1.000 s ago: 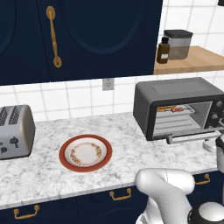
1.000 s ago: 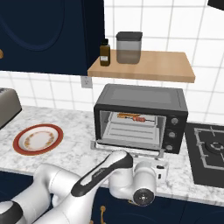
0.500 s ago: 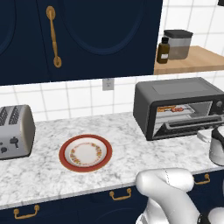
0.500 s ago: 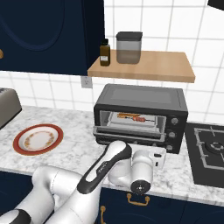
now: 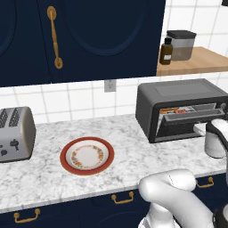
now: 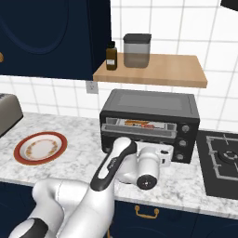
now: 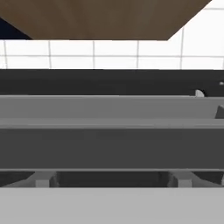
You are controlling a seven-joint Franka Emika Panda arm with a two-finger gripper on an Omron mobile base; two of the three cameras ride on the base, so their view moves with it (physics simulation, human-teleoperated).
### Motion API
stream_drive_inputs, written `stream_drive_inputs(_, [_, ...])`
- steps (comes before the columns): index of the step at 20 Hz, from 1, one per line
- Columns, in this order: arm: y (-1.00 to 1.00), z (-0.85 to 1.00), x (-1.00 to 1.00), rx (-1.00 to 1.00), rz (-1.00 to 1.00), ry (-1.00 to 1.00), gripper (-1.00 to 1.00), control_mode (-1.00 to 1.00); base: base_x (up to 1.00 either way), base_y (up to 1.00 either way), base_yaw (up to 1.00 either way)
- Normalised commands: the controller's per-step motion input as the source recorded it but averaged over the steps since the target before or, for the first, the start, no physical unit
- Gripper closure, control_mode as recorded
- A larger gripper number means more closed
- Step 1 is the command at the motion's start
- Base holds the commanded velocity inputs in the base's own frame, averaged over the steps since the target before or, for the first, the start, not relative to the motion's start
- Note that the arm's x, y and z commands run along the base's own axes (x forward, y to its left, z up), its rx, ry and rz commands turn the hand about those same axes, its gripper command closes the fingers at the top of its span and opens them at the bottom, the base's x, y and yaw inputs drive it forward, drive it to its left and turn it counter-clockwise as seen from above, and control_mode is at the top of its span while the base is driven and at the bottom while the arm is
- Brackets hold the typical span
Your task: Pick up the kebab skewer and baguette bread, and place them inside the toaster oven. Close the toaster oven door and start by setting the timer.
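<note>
The dark grey toaster oven [image 5: 178,95] [image 6: 151,103] stands at the back of the counter. Its door [image 5: 192,121] [image 6: 139,135] is tilted up almost to closed, with a narrow gap along the top. Through that gap I see orange and red food [image 6: 138,124] [image 5: 177,110] on the rack; I cannot separate the kebab skewer from the baguette bread. My gripper [image 6: 166,151] [image 5: 210,130] presses against the door's front at its right end, fingers hidden. In the hand view the door's grey frame [image 7: 112,108] and bar handle [image 7: 112,146] run straight across, very close.
A red-rimmed plate [image 5: 87,156] [image 6: 40,147] lies bare on the marble counter left of the oven. A silver toaster [image 5: 15,133] stands far left. Above the oven a wooden shelf [image 6: 153,70] holds a bottle and a canister. A black stove [image 6: 222,163] adjoins on the right.
The door has swung up from fully open to nearly closed, and my hand has risen and moved toward the oven with it.
</note>
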Motion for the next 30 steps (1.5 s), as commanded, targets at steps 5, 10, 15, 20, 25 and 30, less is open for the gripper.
stream_drive_inputs(5, [0.22,0.00,0.46,0.00,0.00,0.00,-1.00,-1.00,0.00,0.00,0.00])
stream_drive_inputs(10, [0.11,0.00,0.19,0.00,0.00,0.00,-1.00,-1.00,0.00,0.00,0.00])
stream_drive_inputs(15, [0.03,-0.01,0.00,0.00,0.00,0.00,-1.00,-1.00,0.00,0.00,0.00])
stream_drive_inputs(20, [0.04,0.00,0.11,0.00,0.00,0.00,-1.00,-1.00,0.00,0.00,0.00])
stream_drive_inputs(25, [0.06,0.00,0.21,0.00,0.00,0.00,-1.00,-1.00,0.00,0.00,0.00])
stream_drive_inputs(30, [0.05,0.00,0.18,0.00,0.00,0.00,-1.00,-1.00,0.00,0.00,0.00])
